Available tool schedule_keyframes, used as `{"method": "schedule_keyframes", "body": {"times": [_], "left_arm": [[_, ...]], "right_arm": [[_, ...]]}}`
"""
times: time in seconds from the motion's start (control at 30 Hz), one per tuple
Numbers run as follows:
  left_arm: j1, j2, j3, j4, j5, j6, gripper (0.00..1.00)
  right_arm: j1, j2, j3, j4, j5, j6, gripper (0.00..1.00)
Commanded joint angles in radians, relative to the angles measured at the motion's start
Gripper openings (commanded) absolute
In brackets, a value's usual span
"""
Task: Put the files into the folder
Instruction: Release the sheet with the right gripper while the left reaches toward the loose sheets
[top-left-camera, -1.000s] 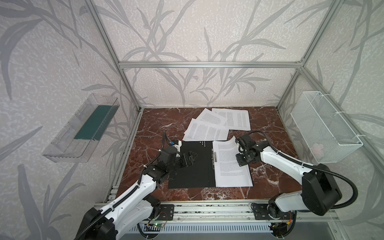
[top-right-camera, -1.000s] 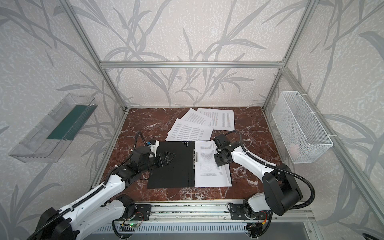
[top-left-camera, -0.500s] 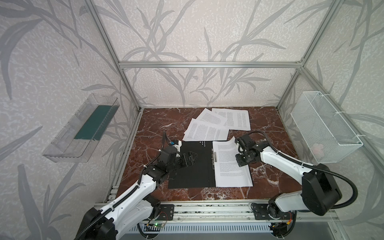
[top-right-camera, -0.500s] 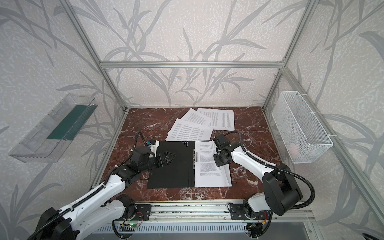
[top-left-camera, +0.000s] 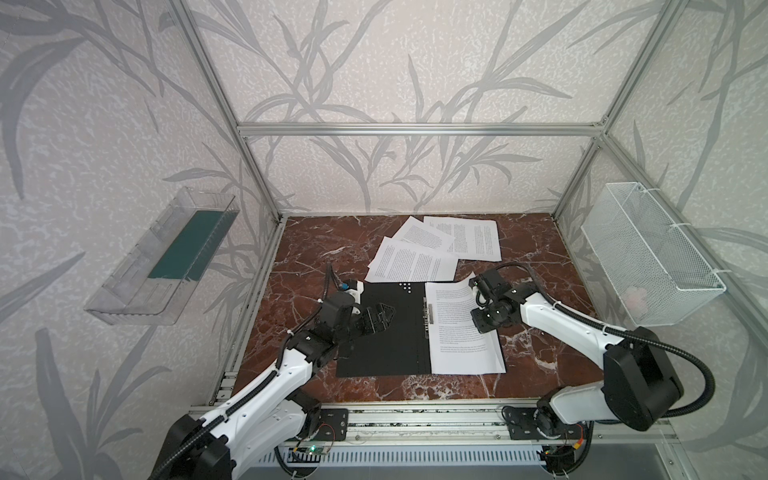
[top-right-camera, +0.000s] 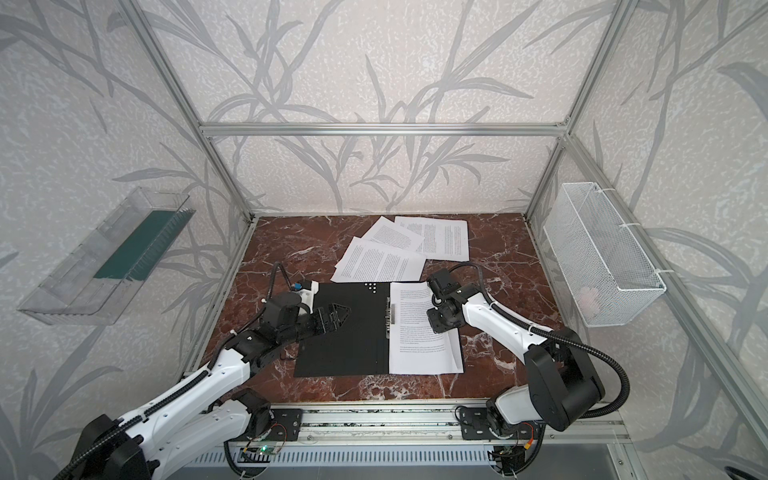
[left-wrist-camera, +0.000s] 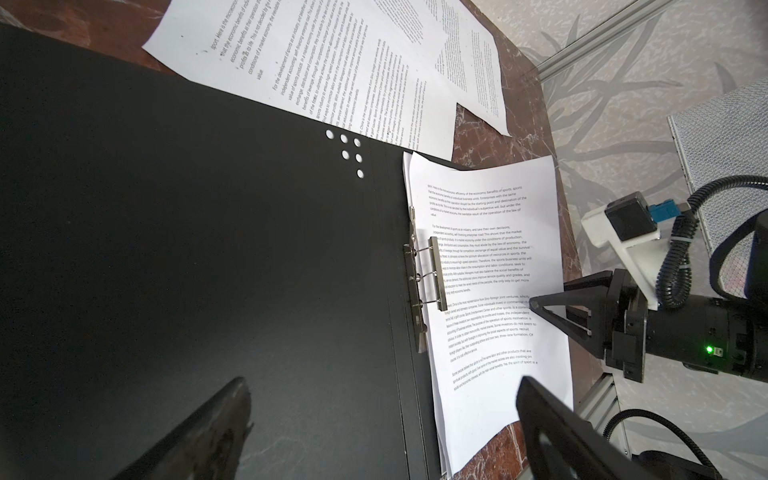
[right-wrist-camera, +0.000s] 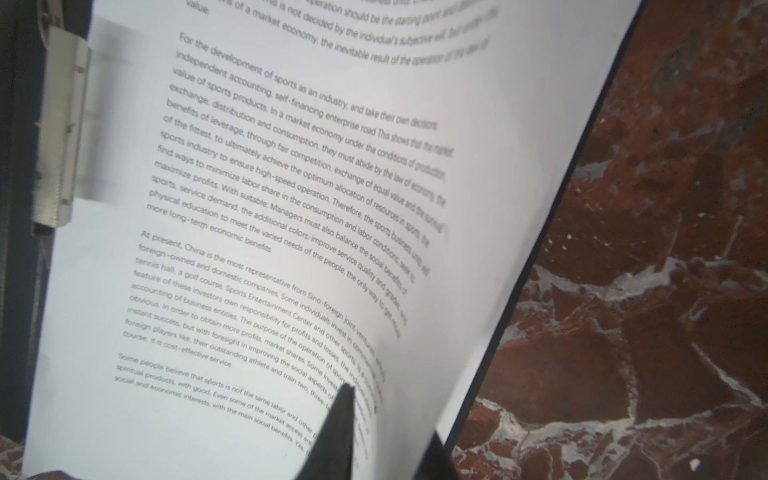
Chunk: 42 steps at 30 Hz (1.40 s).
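Right gripper (left-wrist-camera: 540, 299): jaws part-way apart, straddling the 3 o'clock edge of the top sheet (top-left-camera: 461, 345). In the right wrist view one finger (right-wrist-camera: 338, 424) rests over the printed face and the other shows beyond the paper's edge. Nothing is clamped. That edge curls up off the surface beside the gripper.

Left gripper (top-left-camera: 380, 320): jaws spread wide and empty. It hangs over the bare black inner face of the folder (top-left-camera: 386, 332), on its 9 o'clock half. It does not touch the cover.

The folder lies open and flat on the marble table (top-left-camera: 316, 257), near the 6 o'clock side and between the two arms. The metal clip (left-wrist-camera: 432, 274) runs along the spine, and its bar lies over the 9 o'clock margin of the top sheet. A cluster of small white dots (left-wrist-camera: 345, 153) sits at the cover's 12 o'clock edge, next to the spine.

Files, two groups:
- In the folder: the top sheet on the 3 o'clock half. The left wrist view shows the edge of a second sheet under it.
- Loose files (top-left-camera: 415, 266): three overlapping printed sheets on the table at 12 o'clock of the folder. The nearest just overlaps the folder's far edge.

Surroundings: a white wire basket (top-left-camera: 648, 257) hangs on the 3 o'clock wall, and a clear tray with a green base (top-left-camera: 166, 257) on the 9 o'clock wall.
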Motion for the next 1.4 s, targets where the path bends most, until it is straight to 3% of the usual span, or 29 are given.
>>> {"method": "schedule_keyframes", "body": {"times": [0.0, 0.2, 0.37, 0.43, 0.5, 0.6, 0.73, 0.87, 1.0, 1.13, 1.27, 1.37], "left_arm": [[-0.002, -0.003, -0.009, 0.018, 0.009, 0.001, 0.99], [-0.002, -0.037, -0.011, 0.023, 0.022, -0.002, 0.99], [-0.002, -0.058, -0.006, 0.012, -0.004, 0.003, 0.99], [0.0, -0.046, -0.005, 0.016, -0.016, -0.027, 0.99], [0.002, -0.013, -0.004, 0.051, -0.024, -0.072, 0.99], [0.004, 0.081, 0.053, 0.043, -0.039, -0.084, 0.99], [0.012, 0.232, 0.146, 0.05, -0.052, -0.101, 0.99], [0.028, 0.414, 0.277, 0.077, -0.095, -0.088, 0.99], [0.067, 0.588, 0.477, 0.007, -0.158, 0.006, 0.98], [0.135, 0.781, 0.723, -0.125, -0.176, 0.166, 0.97], [0.212, 0.989, 0.965, -0.231, -0.105, 0.313, 0.95], [0.285, 1.163, 1.166, -0.303, 0.067, 0.41, 0.94]], "right_arm": [[0.002, 0.006, 0.011, -0.019, 0.048, 0.012, 0.45], [0.001, 0.005, 0.045, -0.038, 0.11, 0.033, 0.72], [0.001, -0.044, 0.1, -0.076, 0.216, 0.057, 0.86], [0.001, -0.123, 0.099, -0.039, 0.17, 0.057, 0.92], [0.001, -0.25, 0.041, 0.085, 0.019, 0.053, 0.99], [0.001, -0.412, -0.048, 0.225, -0.079, 0.105, 0.99], [0.001, -0.497, -0.12, 0.286, -0.143, 0.141, 0.99], [0.002, -0.569, -0.233, 0.377, -0.127, 0.136, 0.99], [0.001, -0.655, -0.392, 0.54, -0.168, 0.172, 0.99], [0.001, -0.639, -0.442, 0.623, -0.178, 0.172, 1.0], [0.0, -0.605, -0.464, 0.682, -0.215, 0.199, 1.0], [0.001, -0.601, -0.468, 0.704, -0.241, 0.207, 1.0]]}}
